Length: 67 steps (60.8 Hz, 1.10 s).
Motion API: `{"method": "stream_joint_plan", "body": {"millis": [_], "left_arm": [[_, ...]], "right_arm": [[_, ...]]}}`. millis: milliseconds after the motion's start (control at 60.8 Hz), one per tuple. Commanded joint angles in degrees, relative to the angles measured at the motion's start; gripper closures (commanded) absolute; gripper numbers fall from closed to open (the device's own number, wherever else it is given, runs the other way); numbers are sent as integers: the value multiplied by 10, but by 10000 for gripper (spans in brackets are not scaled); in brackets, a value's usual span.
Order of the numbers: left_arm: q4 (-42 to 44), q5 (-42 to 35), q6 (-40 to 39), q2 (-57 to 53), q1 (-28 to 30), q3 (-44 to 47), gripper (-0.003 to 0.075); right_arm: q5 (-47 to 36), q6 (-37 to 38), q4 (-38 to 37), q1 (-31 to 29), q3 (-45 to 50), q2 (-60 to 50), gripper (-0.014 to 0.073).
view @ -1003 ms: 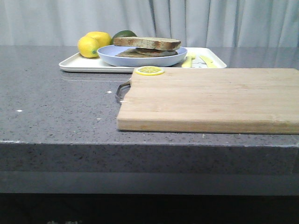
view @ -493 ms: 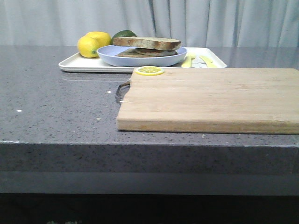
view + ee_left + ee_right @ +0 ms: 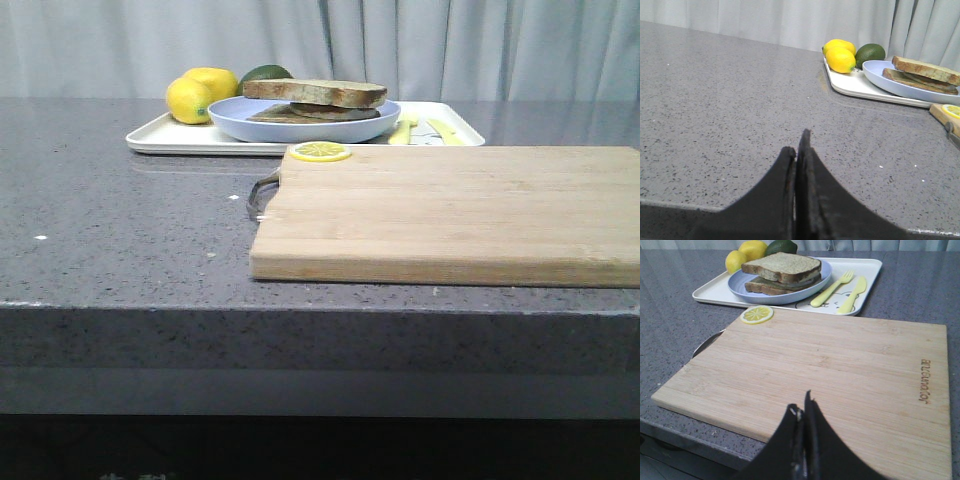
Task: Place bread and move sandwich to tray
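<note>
The sandwich lies on a round pale-blue plate, which stands on the white tray at the back of the counter. Its top layer is a plain bread slice with brown crust. My left gripper is shut and empty over bare grey counter, left of the tray. My right gripper is shut and empty above the near edge of the wooden cutting board. Neither gripper shows in the front view.
Two lemons and a green avocado sit at the tray's left end. A yellow fork and knife lie on its right side. A lemon slice rests on the board's far left corner.
</note>
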Motion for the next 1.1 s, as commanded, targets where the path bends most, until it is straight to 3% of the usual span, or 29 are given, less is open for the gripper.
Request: {"method": "stream_joint_plan", "body": {"millis": [0, 444, 510, 707, 1086], "left_arm": [[-3, -48, -5, -13, -4, 1, 741], [-3, -48, -5, -13, -4, 1, 741], [-3, -48, -5, -13, -4, 1, 741], [-3, -48, -5, -13, -4, 1, 741], [-3, -48, -5, -13, -4, 1, 741]], "right_arm": [[-35, -3, 6, 1, -15, 6, 663], [-76, 3, -15, 1, -14, 6, 663], [-101, 41, -62, -1, -8, 6, 663], [-184, 244, -225, -35, 38, -2, 663], [-204, 263, -242, -85, 180, -139, 663]]}}
